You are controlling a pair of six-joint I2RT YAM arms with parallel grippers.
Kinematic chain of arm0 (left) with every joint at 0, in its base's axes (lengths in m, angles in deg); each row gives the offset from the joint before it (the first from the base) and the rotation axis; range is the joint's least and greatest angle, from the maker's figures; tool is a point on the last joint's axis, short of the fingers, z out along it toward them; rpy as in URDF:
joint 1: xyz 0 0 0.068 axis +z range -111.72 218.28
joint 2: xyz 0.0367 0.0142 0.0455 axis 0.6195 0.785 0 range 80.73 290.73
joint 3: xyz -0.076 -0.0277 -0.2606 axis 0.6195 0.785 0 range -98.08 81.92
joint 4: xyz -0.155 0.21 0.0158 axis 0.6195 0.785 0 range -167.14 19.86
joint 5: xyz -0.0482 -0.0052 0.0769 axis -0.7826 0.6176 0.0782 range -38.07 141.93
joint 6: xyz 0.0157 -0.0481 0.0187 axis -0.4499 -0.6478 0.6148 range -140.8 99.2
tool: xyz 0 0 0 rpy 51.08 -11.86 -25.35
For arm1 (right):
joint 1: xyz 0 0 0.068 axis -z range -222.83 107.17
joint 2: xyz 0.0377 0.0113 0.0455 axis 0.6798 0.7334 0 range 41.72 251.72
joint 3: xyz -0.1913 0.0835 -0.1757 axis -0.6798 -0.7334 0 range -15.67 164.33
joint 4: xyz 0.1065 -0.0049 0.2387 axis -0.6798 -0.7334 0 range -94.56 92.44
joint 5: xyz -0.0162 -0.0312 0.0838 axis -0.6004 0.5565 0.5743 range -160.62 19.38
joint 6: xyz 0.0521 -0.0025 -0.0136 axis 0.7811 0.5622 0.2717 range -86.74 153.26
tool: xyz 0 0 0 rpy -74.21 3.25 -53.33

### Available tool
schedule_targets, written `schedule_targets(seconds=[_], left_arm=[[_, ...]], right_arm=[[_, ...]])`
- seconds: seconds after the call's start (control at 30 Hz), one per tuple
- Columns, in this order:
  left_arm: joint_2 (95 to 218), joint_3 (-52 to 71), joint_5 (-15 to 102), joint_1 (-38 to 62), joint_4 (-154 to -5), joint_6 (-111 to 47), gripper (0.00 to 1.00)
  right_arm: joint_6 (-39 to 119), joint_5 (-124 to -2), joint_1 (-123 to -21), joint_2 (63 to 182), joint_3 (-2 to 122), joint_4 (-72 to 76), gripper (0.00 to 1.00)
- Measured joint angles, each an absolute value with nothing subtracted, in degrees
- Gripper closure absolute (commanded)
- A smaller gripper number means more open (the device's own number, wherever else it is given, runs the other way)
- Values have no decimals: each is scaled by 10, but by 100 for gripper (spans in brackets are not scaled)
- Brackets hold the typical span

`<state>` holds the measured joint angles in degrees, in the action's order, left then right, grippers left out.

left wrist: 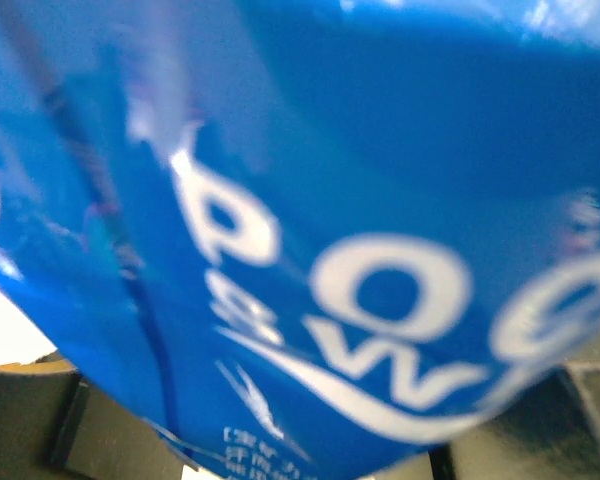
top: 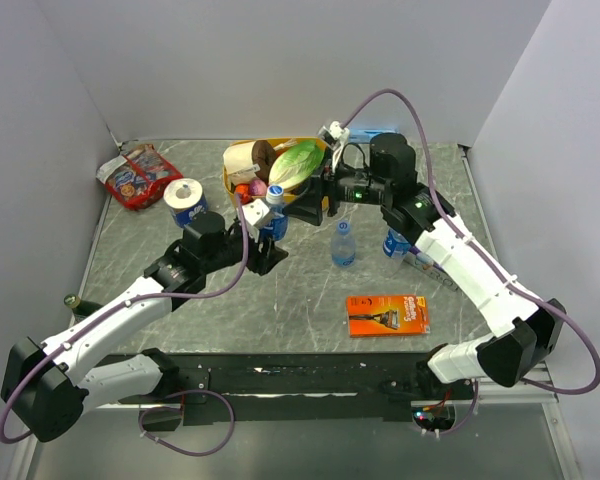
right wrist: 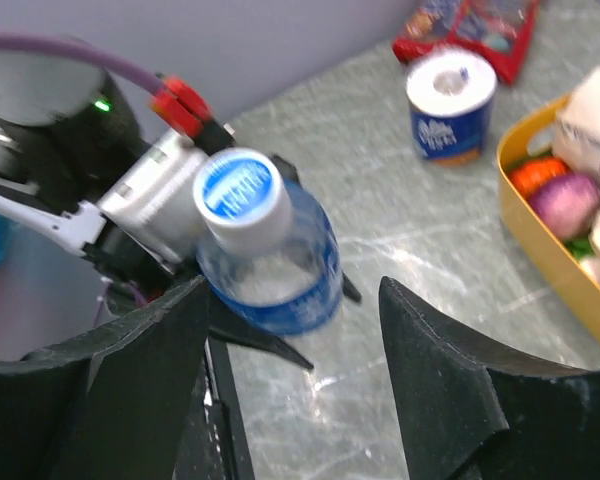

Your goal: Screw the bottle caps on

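Two tools: left tool [top: 269, 244] clamped on small clear blue-labelled plastic bottle [right wrist: 285, 270]; right tool [right wrist: 292, 300] apart, round blue-topped cap [right wrist: 238, 195] ahead, yellow tray rim [right wrist: 542, 250] rightward.

The bottle [right wrist: 280, 280] wears a blue label [left wrist: 360, 180] with white lettering.

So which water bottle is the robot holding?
The bottle beside the yellow basket, gripped by the left hand. The middle bottle and right bottle sit ungripped.
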<state>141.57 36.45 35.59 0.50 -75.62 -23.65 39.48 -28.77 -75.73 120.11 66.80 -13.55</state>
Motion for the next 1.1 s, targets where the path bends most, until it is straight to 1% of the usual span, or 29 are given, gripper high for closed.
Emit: schedule_targets(seconds=[0.2,0.33,0.37,0.43,0.47,0.5,0.53,0.57,0.6,0.63,0.67,0.7,0.9,1.1], left_arm=[[1417,364,325,5,-756,-236,99],[1417,364,309,6,-755,-235,99],[1417,364,306,6,-756,-234,99],[1417,364,299,7,-756,-234,99],[1417,364,296,7,-755,-235,99],[1417,364,295,7,-753,-235,99],[1417,364,295,9,-752,-236,93],[1418,364,293,10,-751,-237,76],[1418,364,292,11,-751,-239,33],[1419,364,293,12,-751,-242,14],[1419,363,294,12,-749,-245,1],[1419,363,296,12,-747,-239,4],[1406,371,354,18,-701,-209,4],[1339,424,388,90,-632,-174,4]], right_arm=[[421,-260,-765,1209,669,-91,26],[427,-258,-775,1223,677,-76,31],[428,-258,-775,1226,679,-73,38],[430,-258,-777,1230,680,-65,49],[433,-254,-779,1233,680,-61,60],[435,-249,-781,1235,680,-57,65],[436,-244,-782,1237,681,-54,70],[432,-244,-783,1238,681,-52,78],[425,-242,-783,1241,683,-51,81],[415,-241,-783,1243,686,-51,82],[406,-242,-783,1245,688,-52,83],[398,-244,-783,1245,689,-56,83],[314,-257,-783,1244,682,-77,84],[247,-281,-783,1241,629,-73,85]])
